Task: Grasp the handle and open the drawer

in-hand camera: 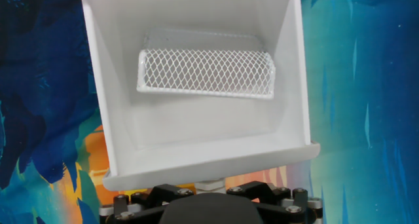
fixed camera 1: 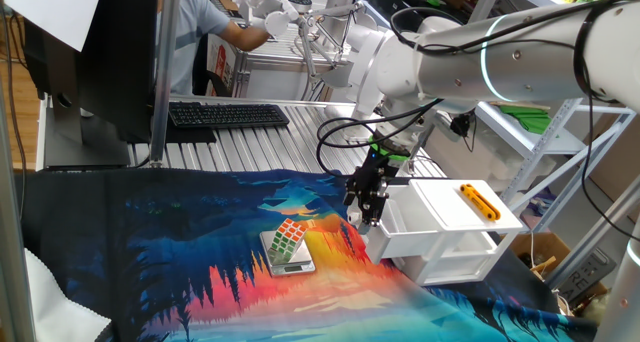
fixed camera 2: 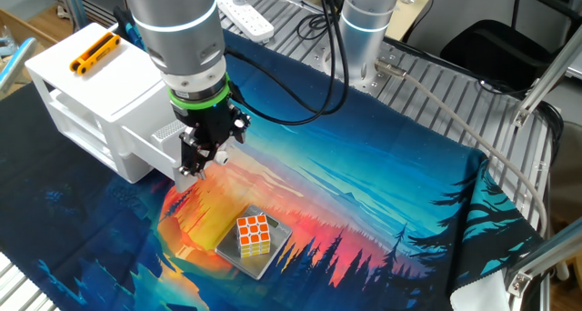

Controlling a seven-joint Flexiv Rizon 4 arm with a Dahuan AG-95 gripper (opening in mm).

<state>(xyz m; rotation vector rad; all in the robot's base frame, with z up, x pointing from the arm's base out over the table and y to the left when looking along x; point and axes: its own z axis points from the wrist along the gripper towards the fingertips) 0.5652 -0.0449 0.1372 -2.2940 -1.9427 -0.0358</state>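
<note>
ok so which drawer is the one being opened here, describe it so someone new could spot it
Find the white box cabinet with the orange bar on top, at the edge of the colourful cloth. The drawer is its upper tier, pulled out beneath the gripper. Unlike the tier below, it stands open, a white mesh basket inside.
</note>
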